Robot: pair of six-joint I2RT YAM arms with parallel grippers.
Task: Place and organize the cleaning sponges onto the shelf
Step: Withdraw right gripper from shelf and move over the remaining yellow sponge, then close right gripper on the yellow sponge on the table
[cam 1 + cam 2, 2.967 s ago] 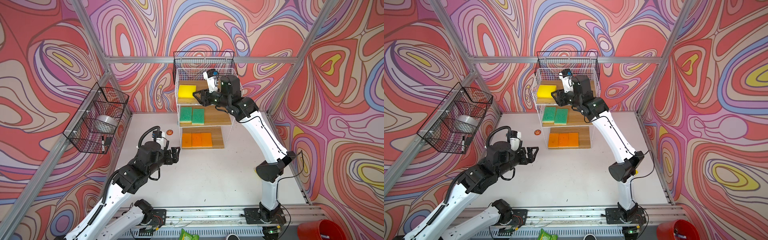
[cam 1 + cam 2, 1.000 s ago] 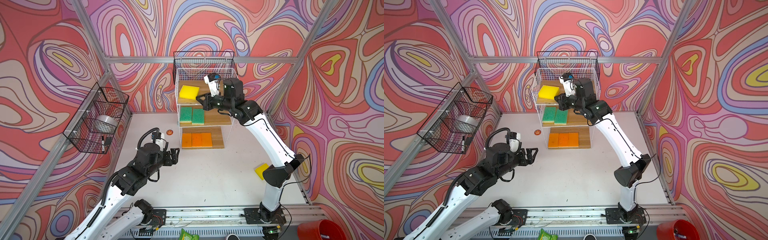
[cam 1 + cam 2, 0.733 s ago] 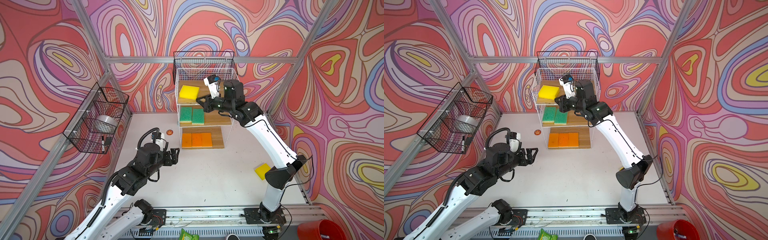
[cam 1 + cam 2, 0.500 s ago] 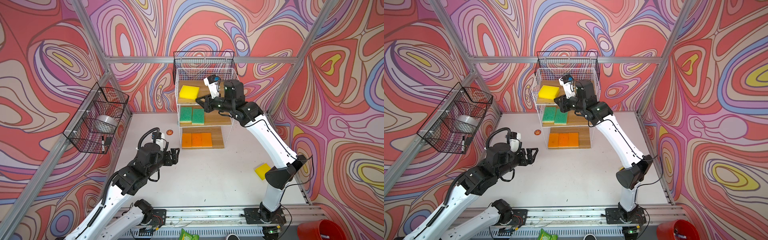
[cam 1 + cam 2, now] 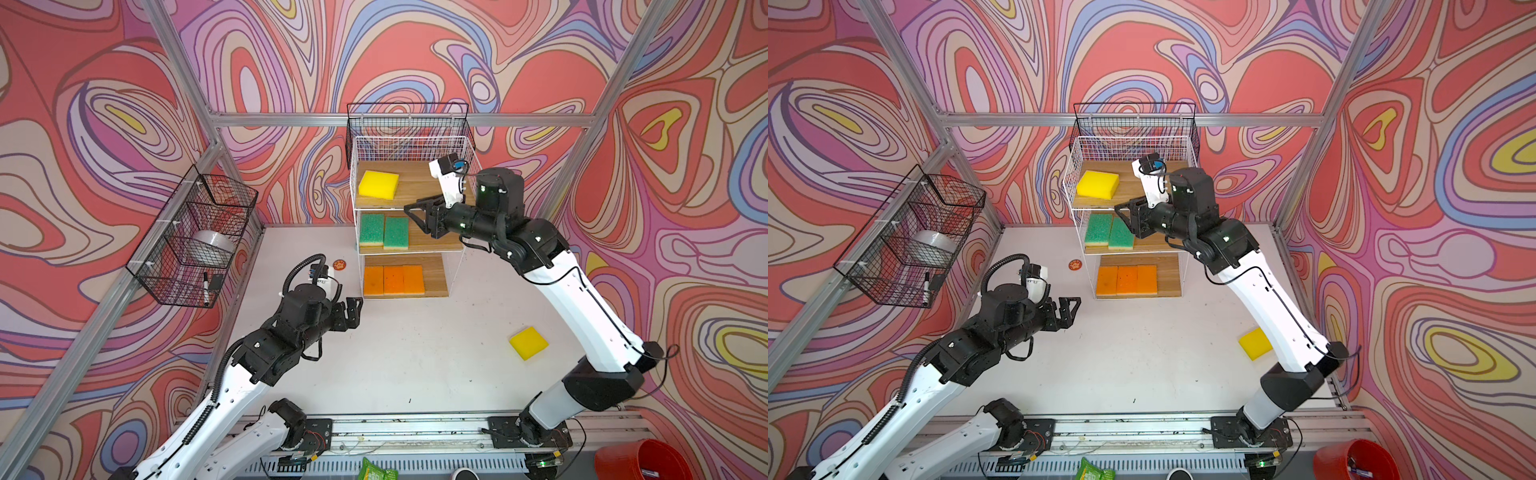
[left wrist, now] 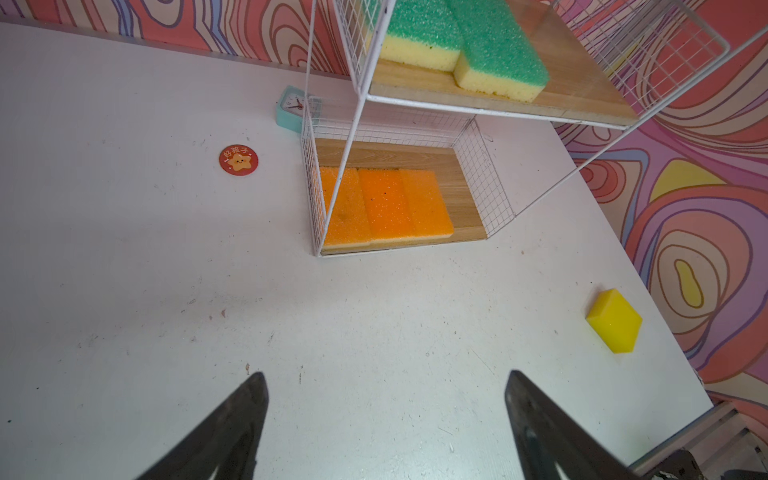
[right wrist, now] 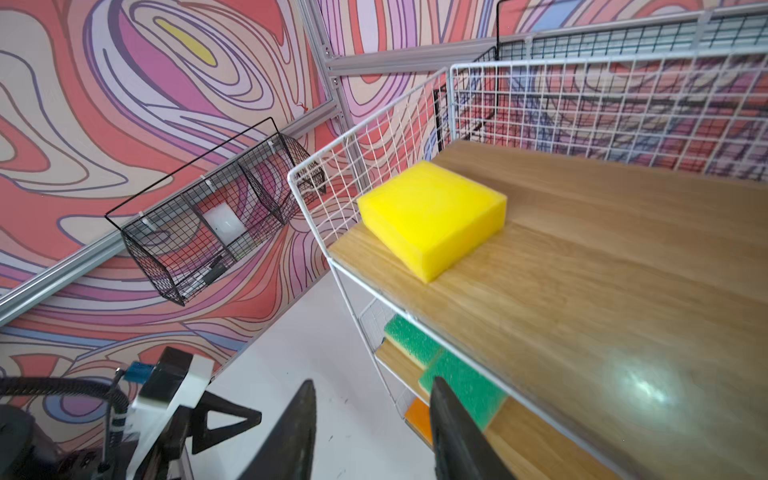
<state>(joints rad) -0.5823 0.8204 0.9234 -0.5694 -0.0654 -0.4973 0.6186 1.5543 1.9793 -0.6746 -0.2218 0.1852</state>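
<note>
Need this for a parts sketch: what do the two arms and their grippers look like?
The left arm and right arm match: white tubular links, bulky black joints. A ribbed black hose loops over the left; a thin black cable runs along the right. The left gripper and right gripper have black triangular fingers.

Both top views look down from high in front; left wrist view faces the shelf [image 6: 449, 174] from well back; right wrist view from close up; all share it.

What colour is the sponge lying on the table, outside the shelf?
Bright yellow all over. The sponge shows best in the left wrist view.
</note>
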